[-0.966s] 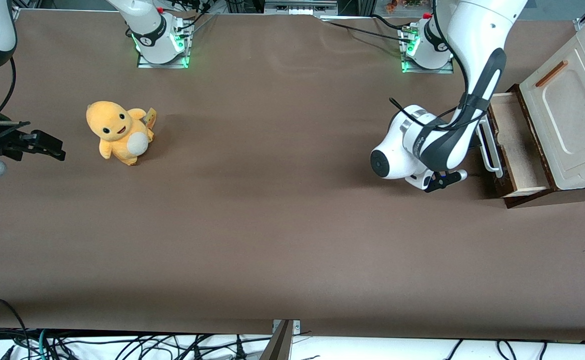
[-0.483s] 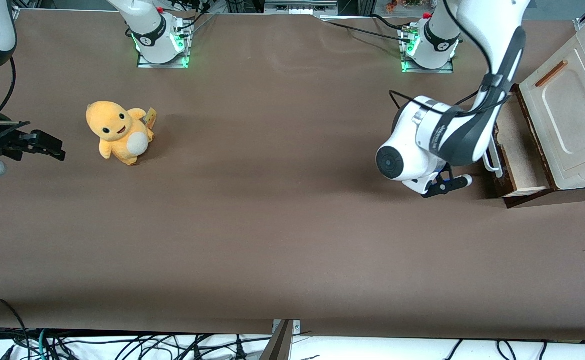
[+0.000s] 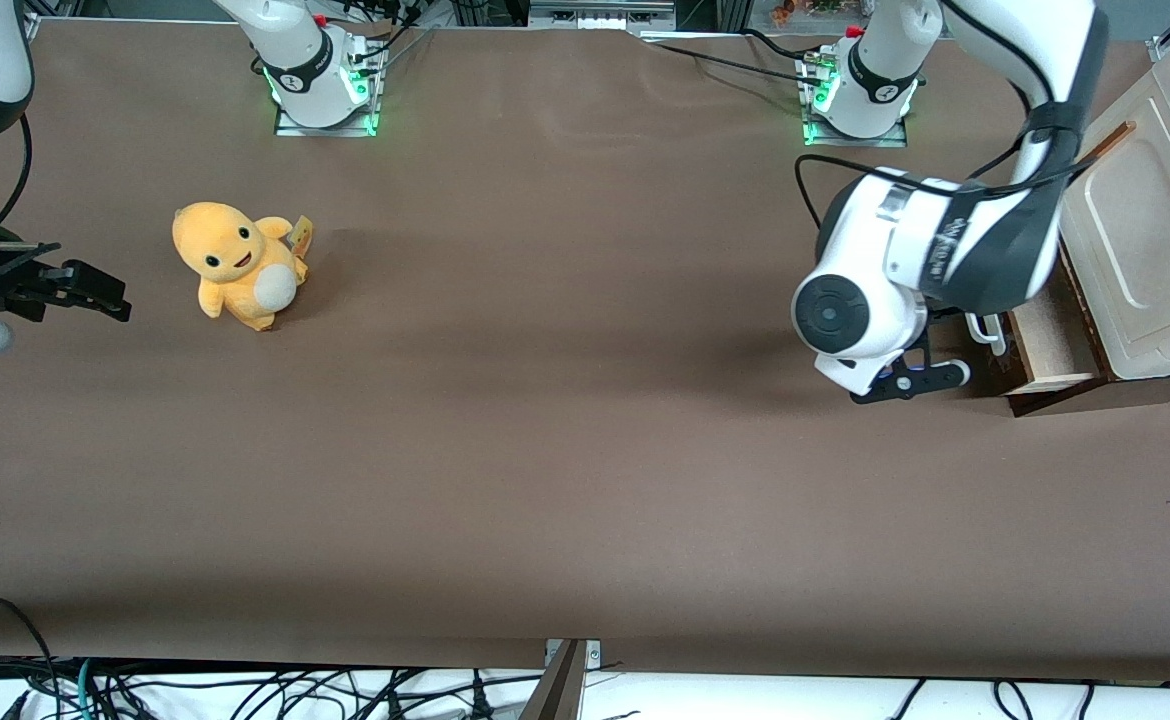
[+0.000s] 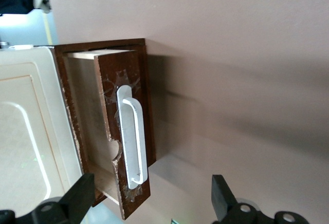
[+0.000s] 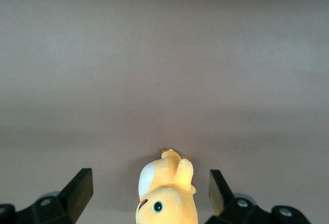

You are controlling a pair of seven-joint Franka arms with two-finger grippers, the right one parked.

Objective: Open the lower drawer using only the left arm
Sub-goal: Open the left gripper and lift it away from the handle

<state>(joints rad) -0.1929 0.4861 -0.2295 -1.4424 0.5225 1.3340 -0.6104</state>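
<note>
The lower drawer stands pulled out from the cabinet at the working arm's end of the table, its pale wood inside showing. Its dark brown front carries a white bar handle, also seen as the handle just past the wrist. The left arm's white wrist hangs above the table in front of the drawer and covers much of it. My gripper is open, black fingers wide apart, holding nothing, raised clear of the handle. In the front view the gripper shows under the wrist.
A cream panel with an orange strip handle sits above the drawer on the cabinet. A yellow plush toy sits toward the parked arm's end of the table. The working arm's base is at the table's back edge.
The wrist has risen and drifted toward the cabinet, now covering more of the drawer. The gripper rose but stayed near the handle. The drawer has stayed pulled out by the same amount.
</note>
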